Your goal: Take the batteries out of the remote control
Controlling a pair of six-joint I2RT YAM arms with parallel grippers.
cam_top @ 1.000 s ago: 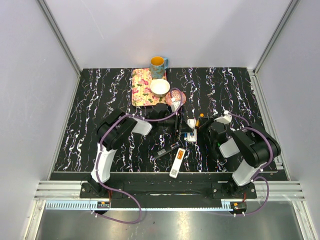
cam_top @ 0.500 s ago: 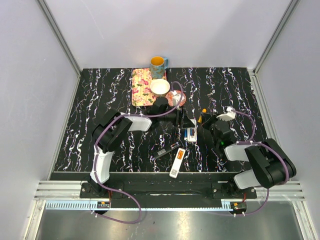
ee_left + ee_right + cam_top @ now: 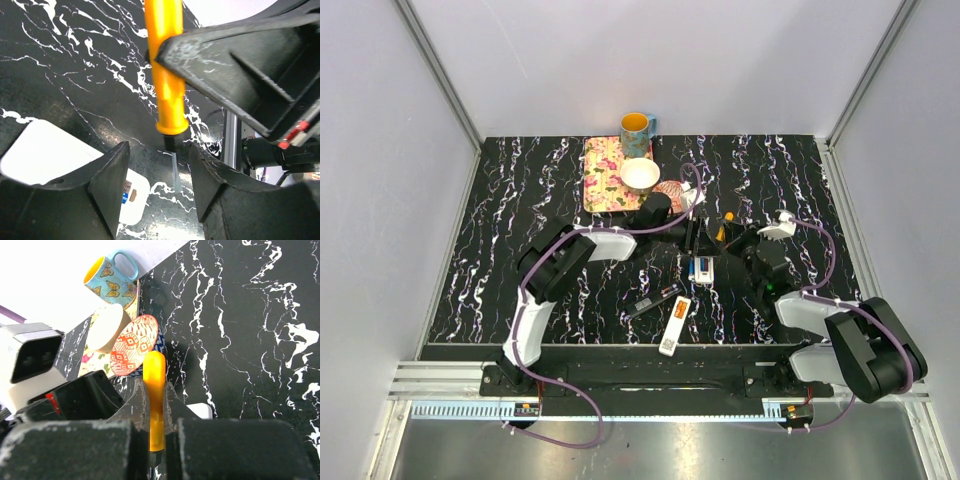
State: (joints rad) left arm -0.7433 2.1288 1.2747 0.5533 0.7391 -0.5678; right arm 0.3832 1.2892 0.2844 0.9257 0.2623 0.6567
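A small white remote (image 3: 700,268) lies open at mid-table, with blue and orange batteries (image 3: 701,267) showing in its bay. In the left wrist view the remote (image 3: 45,155) is at lower left, with a blue cell end (image 3: 125,186) visible. My left gripper (image 3: 692,232) (image 3: 156,170) is open and empty, just beyond the remote. My right gripper (image 3: 728,238) (image 3: 154,390) is shut on an orange-handled screwdriver (image 3: 153,367) (image 3: 167,75). Its thin tip points down at the table between the left fingers.
A long white remote (image 3: 675,325) and a black part (image 3: 655,300) lie nearer the front edge. At the back stand a floral tray (image 3: 603,175), a cream bowl (image 3: 640,175), a butterfly mug (image 3: 636,127) and a red patterned bowl (image 3: 134,345).
My left gripper has moved right and a little farther back, past the small remote. My right arm's elbow has swung toward the near edge, with the screwdriver still held and shifted slightly farther back.
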